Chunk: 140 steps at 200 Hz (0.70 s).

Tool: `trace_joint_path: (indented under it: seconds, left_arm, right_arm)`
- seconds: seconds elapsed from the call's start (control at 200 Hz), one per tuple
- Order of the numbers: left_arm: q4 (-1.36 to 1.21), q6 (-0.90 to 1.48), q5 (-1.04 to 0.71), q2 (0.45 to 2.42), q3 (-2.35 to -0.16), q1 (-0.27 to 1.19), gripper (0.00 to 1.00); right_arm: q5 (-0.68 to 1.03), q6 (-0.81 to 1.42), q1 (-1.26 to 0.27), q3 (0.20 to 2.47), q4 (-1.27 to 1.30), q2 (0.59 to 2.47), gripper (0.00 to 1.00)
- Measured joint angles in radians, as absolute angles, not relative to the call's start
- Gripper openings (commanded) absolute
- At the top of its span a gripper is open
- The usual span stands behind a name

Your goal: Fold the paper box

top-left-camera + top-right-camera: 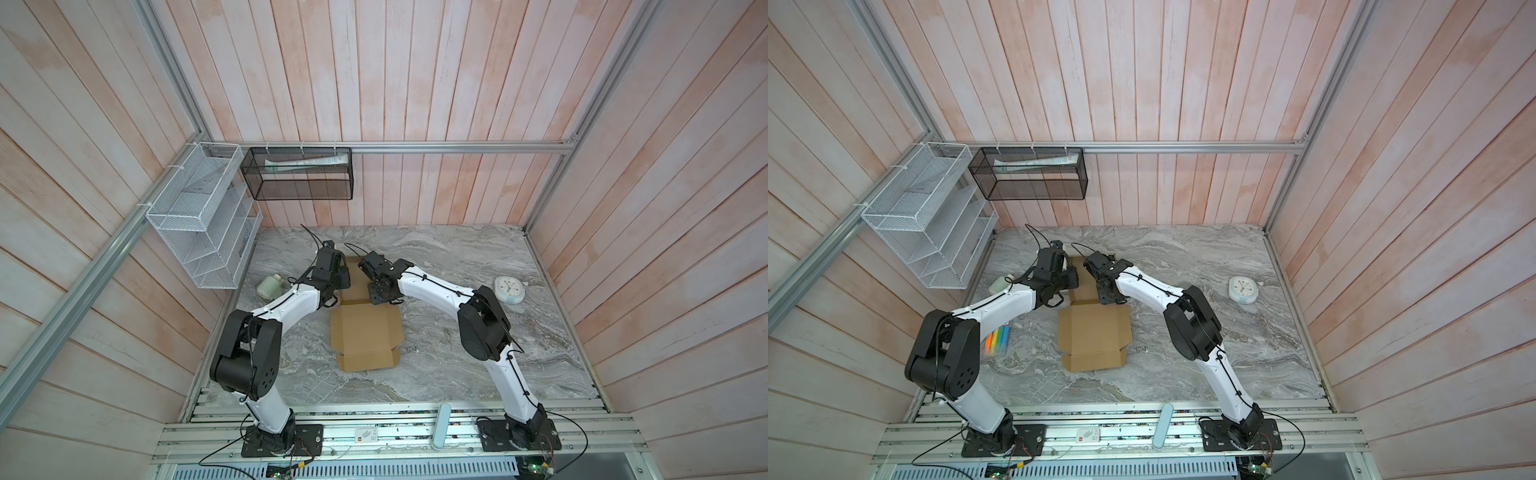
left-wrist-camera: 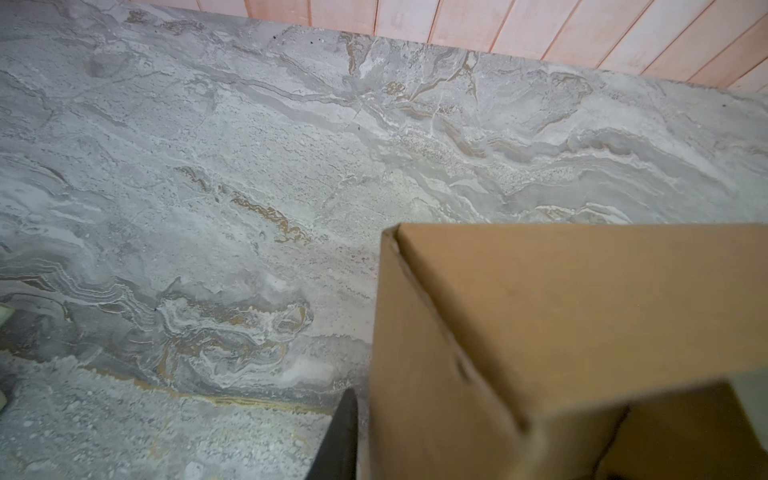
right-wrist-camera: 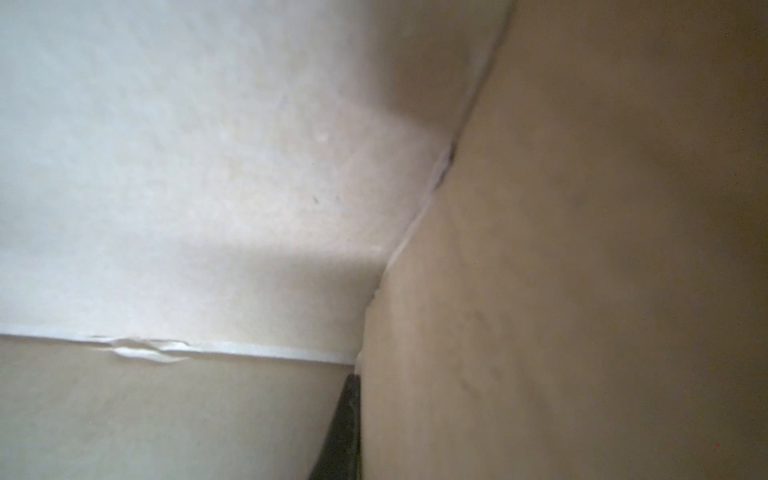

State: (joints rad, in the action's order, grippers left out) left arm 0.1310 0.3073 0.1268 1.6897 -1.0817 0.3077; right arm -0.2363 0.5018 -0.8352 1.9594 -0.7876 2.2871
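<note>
The paper box (image 1: pixel 365 332) (image 1: pixel 1094 330) is plain brown cardboard in the middle of the marble table, its near panel and flaps lying flat. At its far part both grippers meet. My left gripper (image 1: pixel 344 277) (image 1: pixel 1071 279) straddles an upright cardboard wall (image 2: pixel 436 353). One black finger (image 2: pixel 340 436) shows just outside that wall and the other is hidden. My right gripper (image 1: pixel 375 296) (image 1: pixel 1106 294) is inside the far part. One of its fingers (image 3: pixel 343 432) lies flat against a raised wall (image 3: pixel 540 291), and that wall hides the other.
A white clock (image 1: pixel 509 290) lies at the right and a pale green bottle (image 1: pixel 269 286) at the left. Coloured markers (image 1: pixel 998 338) lie under the left arm. A white mesh rack (image 1: pixel 203 216) and a black mesh basket (image 1: pixel 299 172) hang on the walls.
</note>
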Motion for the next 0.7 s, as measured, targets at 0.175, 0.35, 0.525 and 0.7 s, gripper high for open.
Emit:
trace_joint_path:
  seconds: [0.175, 0.35, 0.525, 0.7]
  left_arm:
    - [0.158, 0.312, 0.115, 1.676, -1.053, 0.308, 0.24]
    - [0.193, 0.313, 0.116, 1.673, -1.05, 0.316, 0.16]
    - [0.205, 0.319, 0.146, 1.674, -1.053, 0.327, 0.05]
    - [0.237, 0.32, 0.188, 1.692, -1.09, 0.339, 0.0]
  right_arm:
    - [-0.237, 0.504, -0.835, 1.974, -0.79, 2.288, 0.05]
    - [-0.237, 0.505, -0.834, 1.984, -0.794, 2.289, 0.05]
    - [-0.234, 0.505, -0.833, 1.993, -0.809, 2.29, 0.05]
    - [-0.233, 0.506, -0.831, 2.024, -0.826, 2.302, 0.05]
